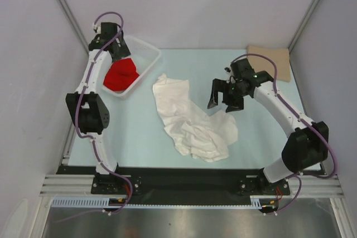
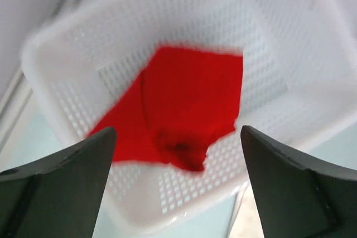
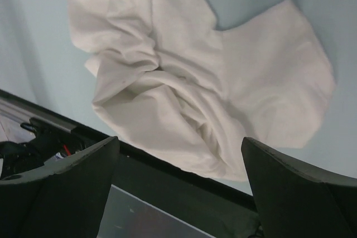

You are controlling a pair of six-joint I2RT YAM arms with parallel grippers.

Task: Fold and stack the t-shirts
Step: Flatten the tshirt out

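Left tool (image 2: 175, 137) hung over the white plastic lattice basket (image 1: 149, 55) at the far left of the pale blue table (image 1: 134, 132). Its two dark fingers (image 2: 67, 176) stood wide apart with nothing between them. Basket contents: one bright red cloth t-shirt (image 2: 189, 96), bunched, lying on the basket floor and reaching up one wall. Nothing else was seen in the basket. The left wrist view was blurred.

Mid-table: the white cloth t-shirt (image 1: 192, 121) lay crumpled and unfolded on the table, outside the basket. Its far end was near the basket but apart from it, and the rest ran toward the near edge.

Right tool (image 1: 226, 97) hovered by that shirt's right side, fingers spread wide, gripping nothing.

Far right corner: the tan cloth t-shirt (image 1: 272, 59), a flat rectangle, lay on the table behind the right arm, well apart from the white one.
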